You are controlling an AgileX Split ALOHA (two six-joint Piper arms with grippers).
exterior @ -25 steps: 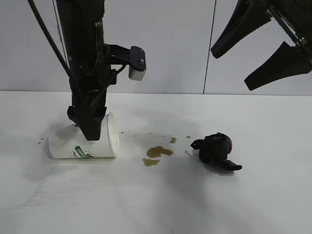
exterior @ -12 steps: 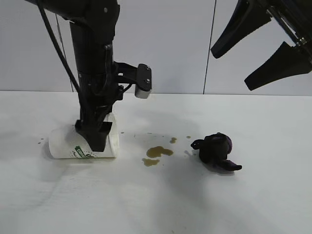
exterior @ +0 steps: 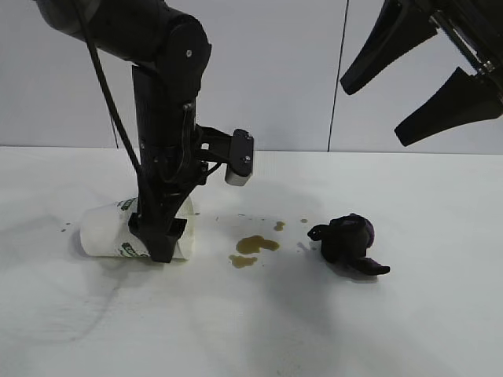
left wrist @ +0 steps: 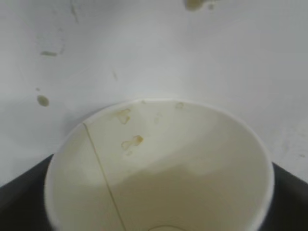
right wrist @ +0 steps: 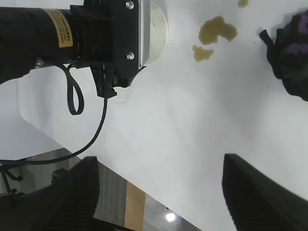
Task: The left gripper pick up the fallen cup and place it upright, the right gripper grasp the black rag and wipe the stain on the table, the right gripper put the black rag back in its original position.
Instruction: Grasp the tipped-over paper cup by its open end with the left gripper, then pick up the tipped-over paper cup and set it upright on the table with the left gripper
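Left gripper (exterior: 161, 250) gripping cup (exterior: 106, 229) at frame's lower left, jaws closed on it; probably light, thin-walled, crushable. Pinching gently near rim; right gripper (exterior: 420, 78) hanging open, upper right.

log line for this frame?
left claw: closed on fallen cup | right claw: open, raised | black rag: untouched | stain: unwiped

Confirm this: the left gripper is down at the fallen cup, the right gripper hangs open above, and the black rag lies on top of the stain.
Wrong on the black rag. The exterior view shows it lying beside the stain, apart from it. The left gripper is down at the fallen cup, and the right gripper hangs open above.
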